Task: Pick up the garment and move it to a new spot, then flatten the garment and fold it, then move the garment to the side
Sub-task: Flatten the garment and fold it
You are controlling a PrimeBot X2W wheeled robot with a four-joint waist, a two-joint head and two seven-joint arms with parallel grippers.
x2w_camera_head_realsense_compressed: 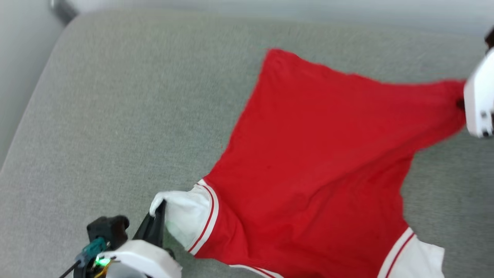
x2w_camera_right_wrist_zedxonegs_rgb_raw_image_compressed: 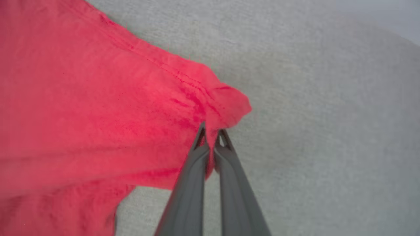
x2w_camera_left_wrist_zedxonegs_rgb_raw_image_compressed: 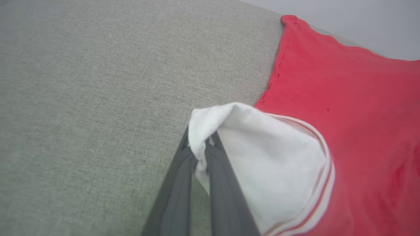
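Observation:
The garment (x2w_camera_head_realsense_compressed: pixel 320 154), a red T-shirt with white sleeves and red-white striped trim, lies spread on the grey cushion with its plain red side up. My left gripper (x2w_camera_head_realsense_compressed: pixel 157 210) at the lower left is shut on the tip of a white sleeve (x2w_camera_left_wrist_zedxonegs_rgb_raw_image_compressed: pixel 262 160); in the left wrist view its fingers (x2w_camera_left_wrist_zedxonegs_rgb_raw_image_compressed: pixel 213 170) pinch the white cloth. At the right edge my right gripper (x2w_camera_right_wrist_zedxonegs_rgb_raw_image_compressed: pixel 211 134) is shut on a red hem corner (x2w_camera_right_wrist_zedxonegs_rgb_raw_image_compressed: pixel 226 101), pulling the cloth taut toward its white wrist (x2w_camera_head_realsense_compressed: pixel 478 100). The second white sleeve (x2w_camera_head_realsense_compressed: pixel 417 256) lies at the bottom right.
The grey fabric cushion (x2w_camera_head_realsense_compressed: pixel 127 116) runs wide to the left of the shirt. Its far edge meets a pale wall (x2w_camera_head_realsense_compressed: pixel 270 5). A dark object (x2w_camera_head_realsense_compressed: pixel 61 9) sits at the top left corner.

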